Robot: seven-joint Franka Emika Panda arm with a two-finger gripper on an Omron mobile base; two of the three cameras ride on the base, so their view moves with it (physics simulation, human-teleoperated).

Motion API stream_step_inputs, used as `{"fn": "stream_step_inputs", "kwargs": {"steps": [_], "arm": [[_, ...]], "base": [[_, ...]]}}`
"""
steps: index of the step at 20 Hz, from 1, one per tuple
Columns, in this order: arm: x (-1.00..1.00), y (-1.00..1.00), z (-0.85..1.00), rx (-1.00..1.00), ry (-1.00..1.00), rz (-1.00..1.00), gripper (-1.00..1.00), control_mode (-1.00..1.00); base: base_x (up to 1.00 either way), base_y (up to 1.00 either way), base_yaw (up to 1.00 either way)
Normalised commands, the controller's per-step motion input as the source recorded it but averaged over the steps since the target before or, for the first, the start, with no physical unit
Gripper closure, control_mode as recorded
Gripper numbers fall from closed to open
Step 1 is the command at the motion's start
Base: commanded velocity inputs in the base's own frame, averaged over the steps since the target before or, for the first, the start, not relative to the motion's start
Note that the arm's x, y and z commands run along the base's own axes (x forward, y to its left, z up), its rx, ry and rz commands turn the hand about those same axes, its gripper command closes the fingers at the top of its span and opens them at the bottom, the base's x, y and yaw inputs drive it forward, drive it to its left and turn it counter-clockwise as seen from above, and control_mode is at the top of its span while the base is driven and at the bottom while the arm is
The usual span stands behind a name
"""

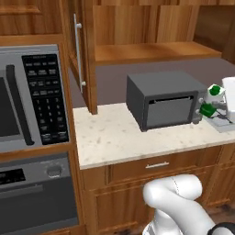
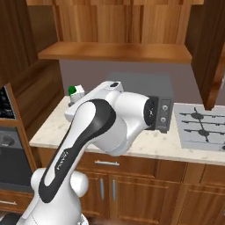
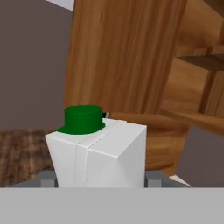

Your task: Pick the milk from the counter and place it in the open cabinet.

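White carton and green cap mark the milk, which is seen clamped between the fingers of the gripper in the hand view. In the right base view it is carried above the counter, left of the toaster oven. The carry step is judged to be in hand. A lift is called for next, up to the cabinet shelf, with the carton kept upright and clear of the shelf edge.
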Motion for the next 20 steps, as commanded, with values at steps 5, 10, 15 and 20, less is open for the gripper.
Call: {"fn": "stream_step_inputs", "kwargs": {"steps": [5,10,15,20], "arm": [[0.0,0.0,0.0,0.0,0.0,0.0,1.0,1.0],[0.0,0.0,0.0,0.0,0.0,0.0,1.0,1.0],[0.0,0.0,0.0,0.0,0.0,0.0,1.0,1.0],[0.0,0.0,0.0,0.0,0.0,0.0,1.0,1.0]], "base": [[0.51,0.0,-0.05],[0.58,0.0,0.0],[0.53,-0.06,0.01],[0.21,-0.11,0.05]]}}
